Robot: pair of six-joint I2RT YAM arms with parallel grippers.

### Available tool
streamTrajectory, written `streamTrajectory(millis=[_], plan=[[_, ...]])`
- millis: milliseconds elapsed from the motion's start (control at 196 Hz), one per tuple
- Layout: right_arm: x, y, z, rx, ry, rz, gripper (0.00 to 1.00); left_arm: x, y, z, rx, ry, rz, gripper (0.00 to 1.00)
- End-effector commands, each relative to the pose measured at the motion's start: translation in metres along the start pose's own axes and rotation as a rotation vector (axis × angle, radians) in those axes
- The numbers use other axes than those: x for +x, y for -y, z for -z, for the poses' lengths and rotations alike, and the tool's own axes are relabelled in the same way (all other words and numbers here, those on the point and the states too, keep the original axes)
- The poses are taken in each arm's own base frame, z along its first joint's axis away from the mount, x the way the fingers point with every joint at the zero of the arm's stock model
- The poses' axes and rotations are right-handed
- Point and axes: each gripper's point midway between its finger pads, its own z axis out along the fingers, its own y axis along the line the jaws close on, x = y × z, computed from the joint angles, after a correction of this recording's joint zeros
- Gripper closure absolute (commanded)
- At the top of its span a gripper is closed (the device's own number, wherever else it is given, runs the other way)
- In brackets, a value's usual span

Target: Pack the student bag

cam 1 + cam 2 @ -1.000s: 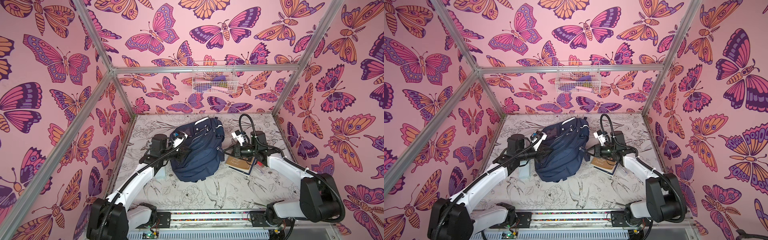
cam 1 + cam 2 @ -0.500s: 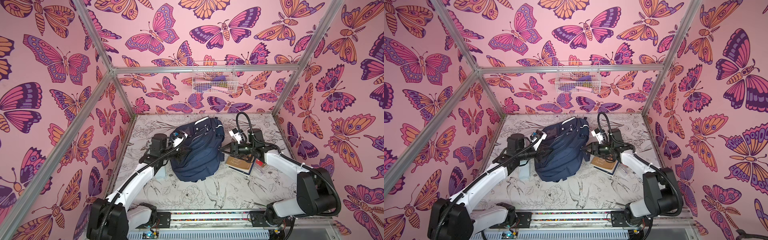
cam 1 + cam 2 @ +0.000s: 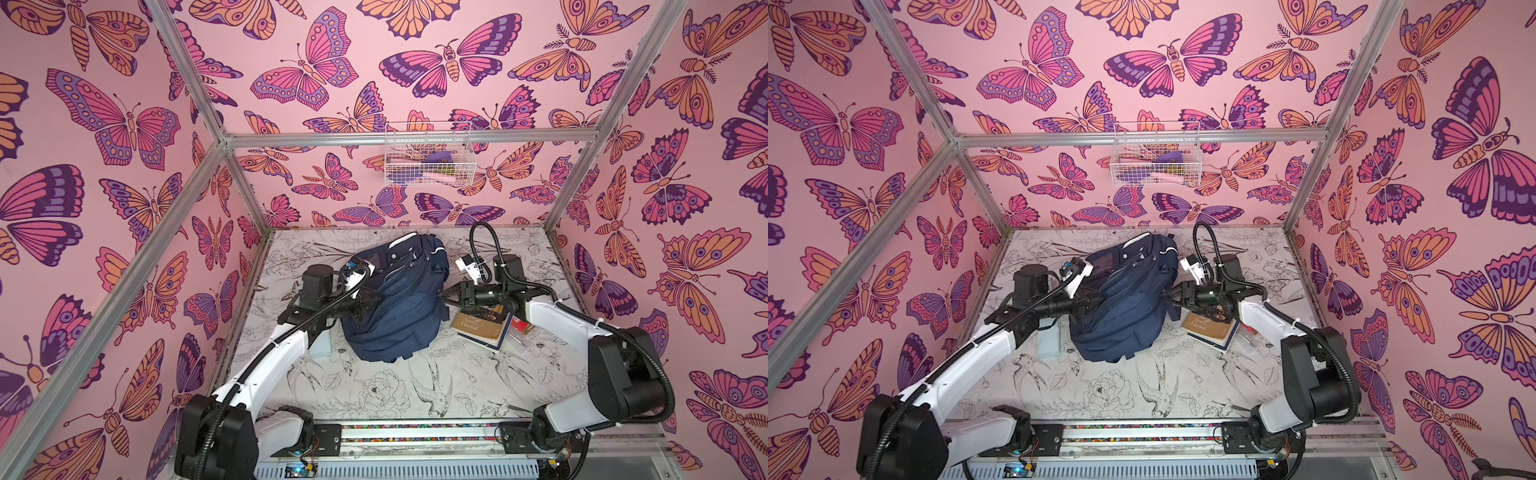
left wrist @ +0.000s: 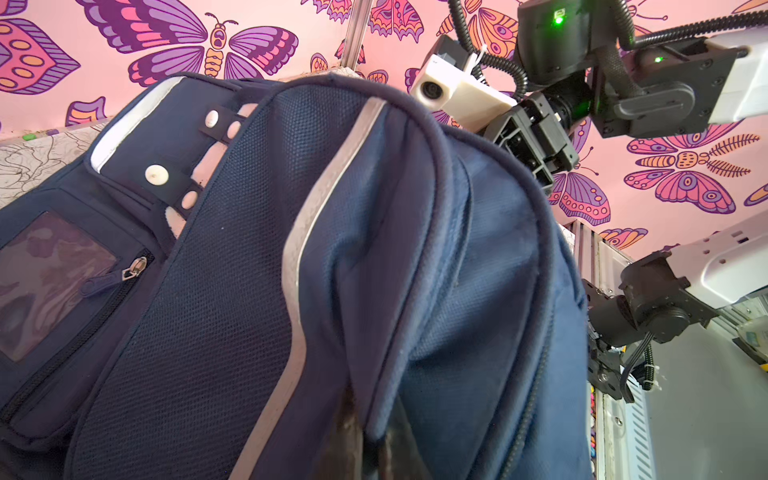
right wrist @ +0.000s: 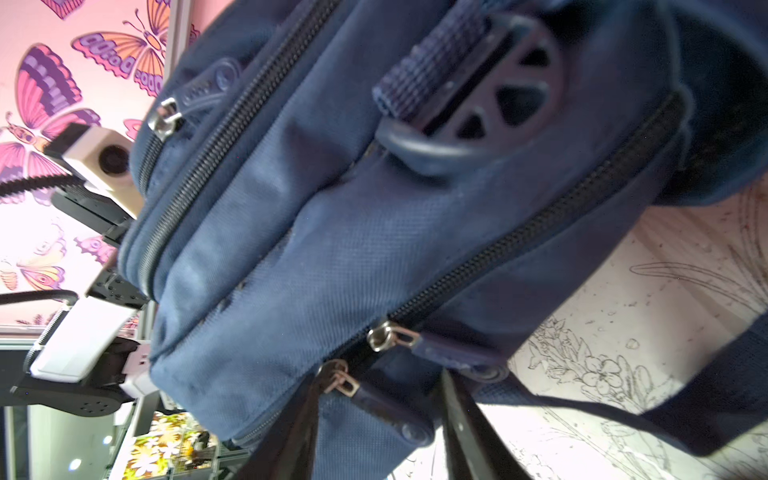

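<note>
Nearest the front, the bare table (image 3: 395,395), printed with line-drawn birds and flowers, lies well short of both sets of jaws. Behind and below the left jaws, under that arm's forearm, a pale translucent box (image 3: 322,347) sits on the table just beside the bag.

The student bag (image 3: 399,307) fills the space between the two grippers, slumped on the table with its top towards the back wall. The left gripper (image 3: 370,300) is pushed into the bag's left flank. In the left wrist view its jaws are pressed together on a fold of the navy fabric, beside a white reflective stripe (image 4: 299,249).

The right gripper (image 5: 382,386) meets the opposite flank, its jaws spread. In the right wrist view its two dark fingers (image 5: 461,424) stand apart with a metal zip pull (image 5: 340,381) and its navy tab between them. Whether either finger touches the pull I cannot tell. Just past the tips a second zip slider (image 5: 388,336) sits on a closed zipper, and farther along is a round plastic strap fitting (image 5: 498,95).

Behind the right jaws, beneath the wrist, a brown book (image 3: 478,328) lies on a dark blue book (image 3: 504,332), near the bag but apart from it. Something small and red (image 3: 519,323) lies beside them, too hidden to name.

Far beyond both jaws, a white wire basket (image 3: 428,160) hangs on the back wall, its contents too small to tell.
</note>
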Motion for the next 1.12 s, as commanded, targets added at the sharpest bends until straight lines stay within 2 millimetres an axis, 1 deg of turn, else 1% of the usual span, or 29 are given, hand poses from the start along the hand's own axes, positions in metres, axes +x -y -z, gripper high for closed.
streamTrajectory(millis=[0,56,153,373,449,536,674,761,796,827,878,914,1011,1113], plan=[[-0.005,-0.015,-0.003,-0.074,-0.014,0.029,0.57,-0.046,0.018,0.008,0.074,0.128,-0.123,1.00],[-0.003,-0.017,-0.002,-0.081,-0.016,0.026,0.58,-0.046,0.017,0.008,0.073,0.126,-0.121,1.00],[0.001,-0.020,0.000,-0.083,-0.022,0.024,0.62,-0.045,0.016,0.007,0.071,0.124,-0.121,1.00],[0.011,-0.015,-0.002,-0.074,-0.043,0.004,0.69,-0.045,0.014,0.006,0.066,0.128,-0.119,1.00],[0.013,-0.014,-0.003,-0.071,-0.050,0.001,0.75,-0.045,0.015,0.006,0.066,0.130,-0.121,1.00],[0.014,-0.015,-0.004,-0.075,-0.053,0.002,0.78,-0.046,0.014,0.007,0.061,0.133,-0.121,1.00],[0.017,-0.019,-0.003,-0.085,-0.052,0.000,0.76,-0.048,0.014,0.009,0.057,0.138,-0.124,1.00],[0.022,-0.015,-0.005,-0.080,-0.057,-0.013,0.65,-0.050,0.016,0.010,0.061,0.145,-0.122,1.00],[0.023,-0.012,-0.005,-0.081,-0.057,-0.018,0.63,-0.051,0.017,0.010,0.065,0.147,-0.120,1.00],[0.023,-0.011,-0.006,-0.085,-0.056,-0.023,0.64,-0.051,0.017,0.010,0.067,0.148,-0.119,1.00],[0.023,-0.011,-0.007,-0.094,-0.051,-0.025,0.70,-0.052,0.018,0.011,0.069,0.151,-0.118,1.00],[0.022,-0.011,-0.008,-0.100,-0.045,-0.027,0.72,-0.052,0.018,0.010,0.068,0.150,-0.116,1.00],[0.021,-0.015,-0.009,-0.110,-0.039,-0.021,0.75,-0.052,0.018,0.011,0.069,0.151,-0.110,1.00],[0.025,-0.016,-0.011,-0.112,-0.050,-0.023,0.76,-0.052,0.018,0.011,0.066,0.153,-0.109,1.00]])
